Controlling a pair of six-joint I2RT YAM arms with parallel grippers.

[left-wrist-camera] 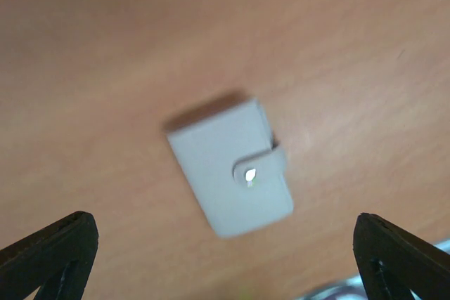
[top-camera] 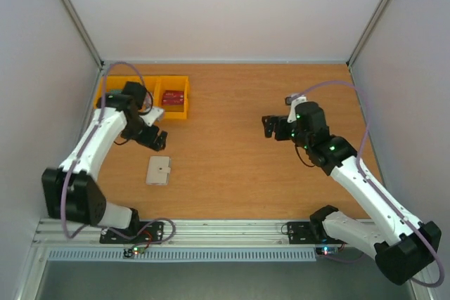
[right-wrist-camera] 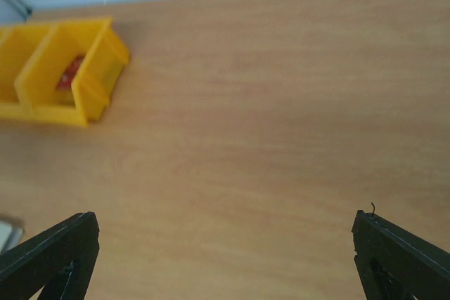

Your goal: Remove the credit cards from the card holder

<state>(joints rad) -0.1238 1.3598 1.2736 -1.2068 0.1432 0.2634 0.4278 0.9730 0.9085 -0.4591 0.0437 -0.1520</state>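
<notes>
Cream holder (top-camera: pixel 159 171) is lying closed at the table's (top-camera: pixel 232 103) 8 o'clock, cards unseen. Left gripper (top-camera: pixel 156 138) is hovering open at its 12, right gripper (top-camera: pixel 271 126) open at 3. Likely approaching; next needs pinning and unsnapping it.

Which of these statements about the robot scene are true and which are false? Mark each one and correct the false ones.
1. The card holder lies closed on the table, with its snap tab fastened. True.
2. The left gripper is clamped on the card holder. False: its jaws are open and it is apart from the holder, gripping nothing.
3. A red item sits in a yellow bin. True.
4. Several credit cards lie spread out on the table. False: no cards are visible, and the holder is shut.
5. The right gripper is open and holds nothing. True.
</notes>
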